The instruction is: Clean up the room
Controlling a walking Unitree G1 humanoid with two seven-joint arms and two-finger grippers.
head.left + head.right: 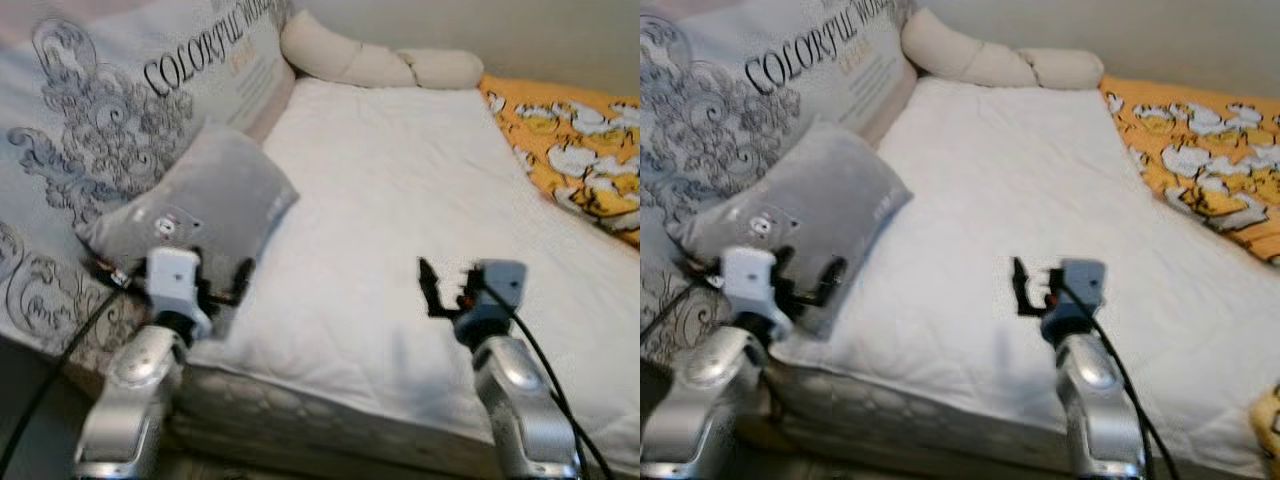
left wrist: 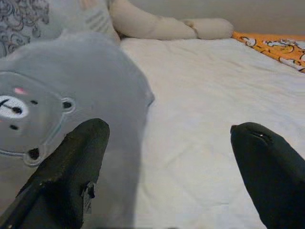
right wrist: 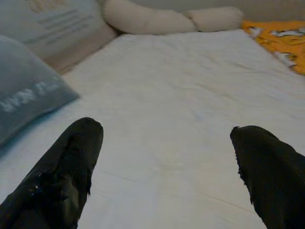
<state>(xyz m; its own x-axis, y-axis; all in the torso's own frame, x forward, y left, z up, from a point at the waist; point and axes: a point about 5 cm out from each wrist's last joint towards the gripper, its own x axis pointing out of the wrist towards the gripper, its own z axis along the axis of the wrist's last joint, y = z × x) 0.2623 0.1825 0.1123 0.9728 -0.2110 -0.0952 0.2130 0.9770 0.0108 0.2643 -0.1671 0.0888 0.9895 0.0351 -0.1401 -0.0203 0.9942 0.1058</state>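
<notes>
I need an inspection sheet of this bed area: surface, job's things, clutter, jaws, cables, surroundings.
Surface: white mattress, bare in the middle.
Job's things: grey cushion with a bear face, at the bed's left edge, leaning on the large printed pillow.
Clutter: beige bolster at the far end; orange animal-print blanket on the right.
Grippers: left gripper at the cushion's near edge, jaws open; right gripper over the bare sheet, jaws open.
Cables: black cable along the right arm.
Surroundings: pale wall behind.
</notes>
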